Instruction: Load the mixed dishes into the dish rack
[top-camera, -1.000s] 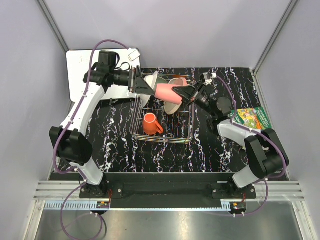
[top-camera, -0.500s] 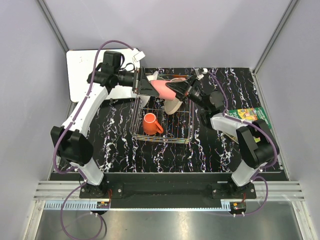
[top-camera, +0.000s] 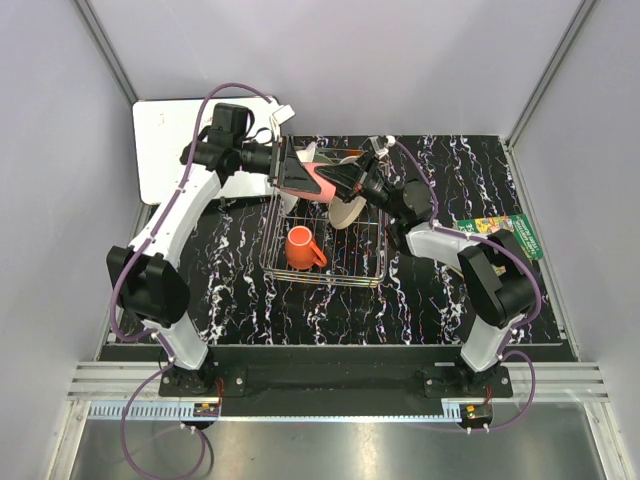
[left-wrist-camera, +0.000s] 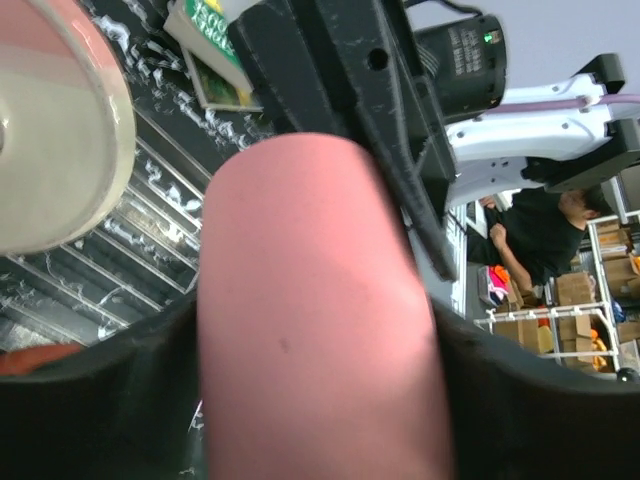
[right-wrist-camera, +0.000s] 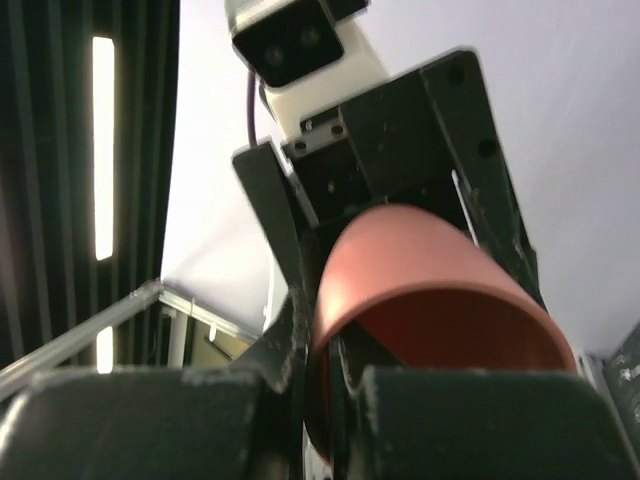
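The small pink cup (top-camera: 322, 180) hangs on its side over the back of the dish rack (top-camera: 325, 281), held between both arms. My right gripper (top-camera: 352, 181) is shut on the cup's rim (right-wrist-camera: 420, 270), with the wall pinched between its fingers. My left gripper (top-camera: 303, 176) straddles the cup's body (left-wrist-camera: 310, 320), a finger pressed against each side. In the rack stand an orange mug (top-camera: 300, 247) and a tilted pink-and-cream plate (top-camera: 345, 212), whose rim fills the top-left corner of the left wrist view (left-wrist-camera: 50, 130). More pale dishes sit behind the cup, mostly hidden.
A whiteboard (top-camera: 170, 140) lies at the back left, under the left arm. A green book (top-camera: 505, 237) lies at the right of the black marbled table (top-camera: 230, 290). Grey walls enclose the cell on three sides.
The right arm has carried the pink cup leftward into the left gripper's jaws. The left gripper's fingers have come in from wide open onto the cup's sides.
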